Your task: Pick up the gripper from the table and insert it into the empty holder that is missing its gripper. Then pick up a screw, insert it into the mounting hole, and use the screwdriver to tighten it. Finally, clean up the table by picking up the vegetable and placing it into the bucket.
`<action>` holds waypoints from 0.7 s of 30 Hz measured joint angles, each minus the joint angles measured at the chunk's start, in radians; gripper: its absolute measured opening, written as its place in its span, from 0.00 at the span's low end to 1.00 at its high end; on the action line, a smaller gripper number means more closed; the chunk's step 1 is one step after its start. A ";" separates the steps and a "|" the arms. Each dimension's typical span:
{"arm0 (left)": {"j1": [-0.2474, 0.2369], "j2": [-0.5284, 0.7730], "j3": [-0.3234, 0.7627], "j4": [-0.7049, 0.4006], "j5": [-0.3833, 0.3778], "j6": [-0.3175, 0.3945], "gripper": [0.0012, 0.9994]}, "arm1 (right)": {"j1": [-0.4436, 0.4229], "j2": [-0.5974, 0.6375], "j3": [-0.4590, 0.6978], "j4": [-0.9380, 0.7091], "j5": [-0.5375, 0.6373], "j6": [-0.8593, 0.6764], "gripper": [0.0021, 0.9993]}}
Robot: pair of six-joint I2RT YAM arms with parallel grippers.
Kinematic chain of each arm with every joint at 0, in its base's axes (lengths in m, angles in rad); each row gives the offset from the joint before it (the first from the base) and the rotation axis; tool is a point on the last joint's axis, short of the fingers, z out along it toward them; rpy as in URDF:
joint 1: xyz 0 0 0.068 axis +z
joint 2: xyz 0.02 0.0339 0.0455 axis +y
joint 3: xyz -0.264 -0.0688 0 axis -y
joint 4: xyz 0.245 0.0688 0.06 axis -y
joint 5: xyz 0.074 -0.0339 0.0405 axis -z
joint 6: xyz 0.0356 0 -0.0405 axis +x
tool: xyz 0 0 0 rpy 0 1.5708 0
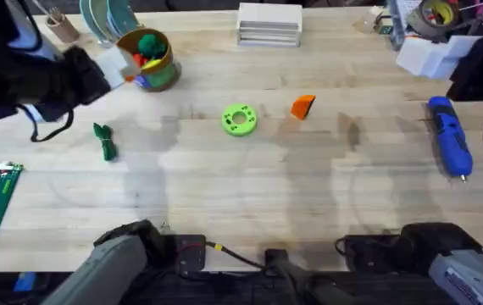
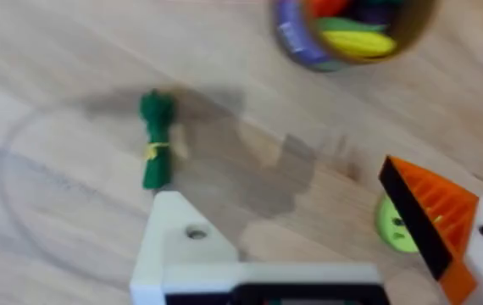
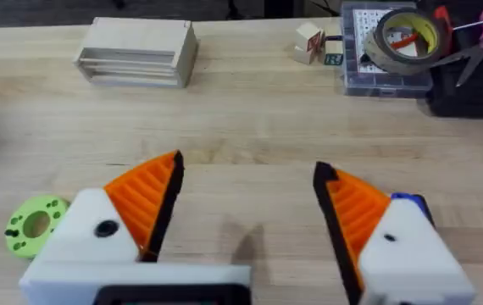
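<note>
My right jaws (image 3: 246, 207) stand spread, the screwdriver (image 3: 407, 201) half hidden behind one; my left jaws (image 2: 309, 246) gape too, one holder (image 2: 174, 246) bare, the vegetable (image 2: 156, 140) lying beyond on the surface (image 2: 47, 85).

No legible text, labels, brands, numbers or signs on anything.

Orange wedge gripper (image 1: 303, 107) mid-table, blue screwdriver (image 1: 450, 135) right, bucket (image 1: 150, 60) holding vegetables

My blue screwdriver (image 1: 450, 136), orange ribbed gripper (image 1: 303, 107), a green vegetable (image 1: 105, 141) (yellow band), bucket (image 1: 148, 59) rimmed yellow-orange.
</note>
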 joint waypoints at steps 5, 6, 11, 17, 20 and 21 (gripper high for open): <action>-0.097 -0.126 0.024 0.031 0.021 0.012 1.00 | 0.000 0.000 0.000 -0.001 0.000 0.000 0.99; -0.112 -0.143 0.024 0.041 0.029 0.013 1.00 | 0.000 0.000 0.000 -0.001 0.000 0.000 0.99; -0.176 -0.201 0.024 0.121 0.136 0.013 1.00 | 0.000 0.000 0.000 -0.002 0.000 0.000 0.99; -0.192 -0.205 0.025 0.198 0.276 0.013 1.00 | 0.000 0.000 0.000 -0.001 0.000 0.000 0.99; -0.192 -0.191 0.026 0.225 0.302 0.008 1.00 | 0.000 0.000 0.000 -0.002 0.000 0.000 0.99; -0.192 -0.184 0.026 0.223 0.309 -0.004 1.00 | 0.000 0.000 0.000 -0.002 0.000 0.000 0.99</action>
